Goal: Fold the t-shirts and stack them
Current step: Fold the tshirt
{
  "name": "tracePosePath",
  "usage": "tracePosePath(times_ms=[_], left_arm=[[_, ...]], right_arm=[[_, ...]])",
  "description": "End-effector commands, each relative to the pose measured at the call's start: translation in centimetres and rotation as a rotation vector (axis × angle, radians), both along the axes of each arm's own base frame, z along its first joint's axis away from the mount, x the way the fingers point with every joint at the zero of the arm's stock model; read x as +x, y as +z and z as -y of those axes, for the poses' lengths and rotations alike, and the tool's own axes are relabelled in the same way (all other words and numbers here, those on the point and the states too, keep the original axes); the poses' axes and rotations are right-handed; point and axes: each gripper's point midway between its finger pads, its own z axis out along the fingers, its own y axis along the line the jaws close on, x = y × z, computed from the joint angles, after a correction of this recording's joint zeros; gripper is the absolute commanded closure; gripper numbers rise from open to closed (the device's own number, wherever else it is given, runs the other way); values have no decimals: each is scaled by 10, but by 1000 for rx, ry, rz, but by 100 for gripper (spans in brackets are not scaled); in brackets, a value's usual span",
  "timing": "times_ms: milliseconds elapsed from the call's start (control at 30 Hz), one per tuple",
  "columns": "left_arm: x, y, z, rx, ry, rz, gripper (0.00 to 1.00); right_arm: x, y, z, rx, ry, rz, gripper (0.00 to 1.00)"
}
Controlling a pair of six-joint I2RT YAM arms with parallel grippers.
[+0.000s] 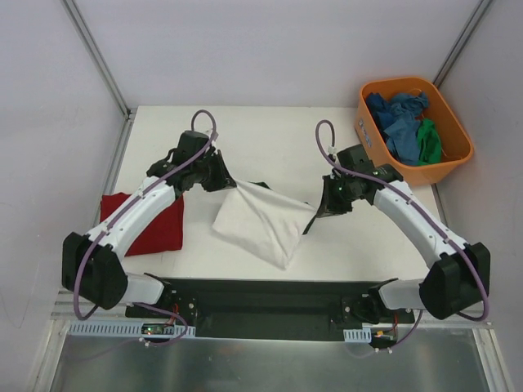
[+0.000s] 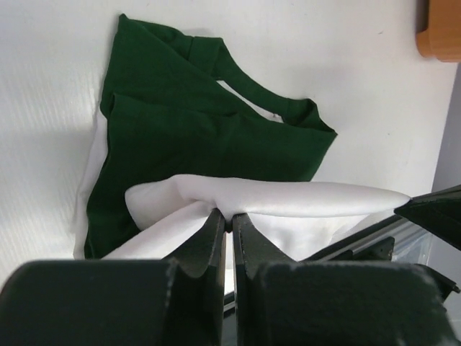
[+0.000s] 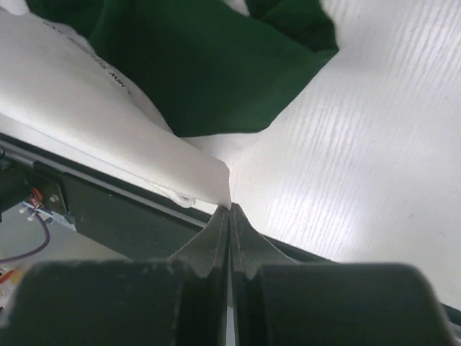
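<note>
White shirt (image 1: 261, 222) pinched at corners by left gripper (image 2: 229, 218) and right gripper (image 3: 230, 209), red shirt (image 1: 161, 231) partly hidden under arm (image 1: 137, 209)

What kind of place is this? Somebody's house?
Probably a robot lab booth, not a house: bare white walls, the left arm and right arm bolted to a table, a tub of shirts.

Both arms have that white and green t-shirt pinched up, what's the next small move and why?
Probably lower both grippers together to fold the white t-shirt over. The left gripper and right gripper are each shut on an edge of it. It is taut between them with its green part mostly flat on the table, so it looks partway through a fold.
</note>
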Motion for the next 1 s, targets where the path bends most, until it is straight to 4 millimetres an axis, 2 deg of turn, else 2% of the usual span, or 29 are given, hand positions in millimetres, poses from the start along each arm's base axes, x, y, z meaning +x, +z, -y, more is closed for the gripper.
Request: tracePosePath(times_ms=[0,67,100,167,200,267,300,333,467,500,533,567,600,633,667,700,733,767,800,833,867,900,967], left_arm=[[43,2,4,63,9,72,100],[54,1,11,60,-7,69,100],[60,-12,14,73,-20,39,100],[69,-14,22,62,-42,28,100],[74,-29,24,69,-51,-7,100],[81,-34,27,58,-58,-26,100],[83,-46,29,58,-61,-60,100],[85,-51,30,58,-62,-72,100],[96,-63,32,51,-59,-102,100],[98,-68,32,52,-64,-112,96],[97,-68,35,40,-77,-117,87],[98,-65,38,28,-90,-116,74],[97,-63,40,16,-100,-116,66],[92,-56,45,-17,-130,-119,55],[88,-49,46,-31,-142,-108,24],[84,-43,47,-44,-149,-102,5],[81,-38,47,-49,-152,-96,1],[73,-32,43,-51,-147,-84,1],[68,-28,41,-57,-140,-82,1],[62,-26,40,-61,-140,-82,1],[51,-31,38,-65,-145,-105,1],[43,-19,37,-84,-146,-83,1],[20,-12,42,-117,-182,-77,1]], right_arm=[[29,-7,20,-87,-44,25,99],[35,-17,24,-81,-67,-9,99],[38,-21,24,-75,-72,-19,99],[44,-32,25,-65,-77,-54,99],[47,-34,25,-63,-80,-60,99],[52,-47,27,-70,-84,-101,99],[56,-49,27,-68,-87,-103,99],[60,-56,28,-73,-94,-124,98],[74,-65,30,-79,-118,-150,91],[76,-66,30,-81,-121,-156,89],[81,-65,30,-83,-124,-150,83],[83,-63,31,-86,-122,-147,64],[81,-61,31,-92,-117,-156,55],[81,-58,31,-90,-115,-155,40],[79,-56,30,-86,-114,-153,31],[78,-53,30,-79,-112,-149,21],[76,-44,26,-58,-104,-128,9],[70,-44,26,-54,-99,-129,3],[68,-41,23,-48,-94,-113,1],[62,-33,18,-33,-82,-86,3],[58,-29,14,-22,-69,-76,3],[52,-30,11,-14,-57,-72,3],[42,-16,-6,38,-18,-36,3]])
